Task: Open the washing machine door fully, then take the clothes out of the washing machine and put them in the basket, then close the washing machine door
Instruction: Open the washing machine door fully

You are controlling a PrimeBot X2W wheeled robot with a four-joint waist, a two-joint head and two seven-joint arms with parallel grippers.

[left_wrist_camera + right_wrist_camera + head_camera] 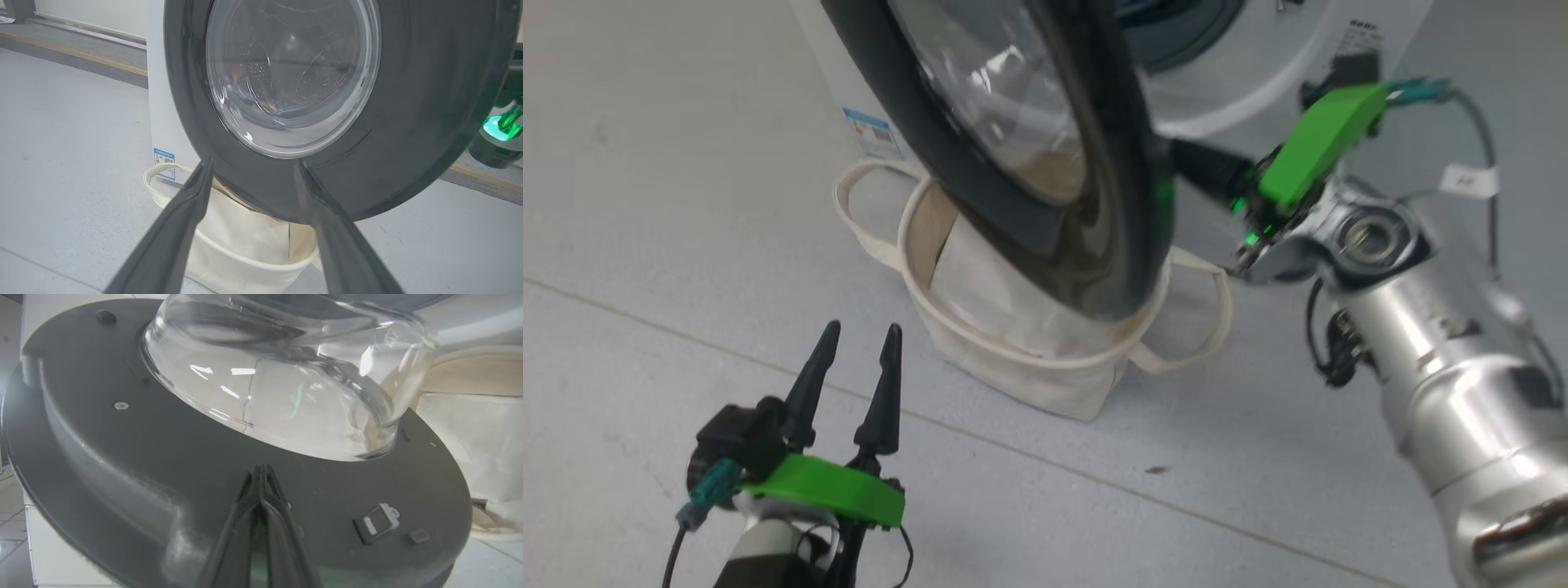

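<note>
The large round washing machine door (1127,163), a glossy black ring around bulging clear glass, stands part open. It is at a slant in the head view and overhangs the round cream canvas basket (1029,367). The basket sits just beside the big white front-loading washing machine (1258,73).

The right claw (260,473), fingers pressed together and pinching nothing, seems to touch the door's inner face near its rim. The door lies to this claw's left, and this arm is the nearer. The left claw (862,343), spread and empty, hovers low, facing the door's outer face.

The medium-blue clothes (286,102) show dimly through the glass, inside the drum. The pale grey floor (645,204) is smooth and open around the washer.
</note>
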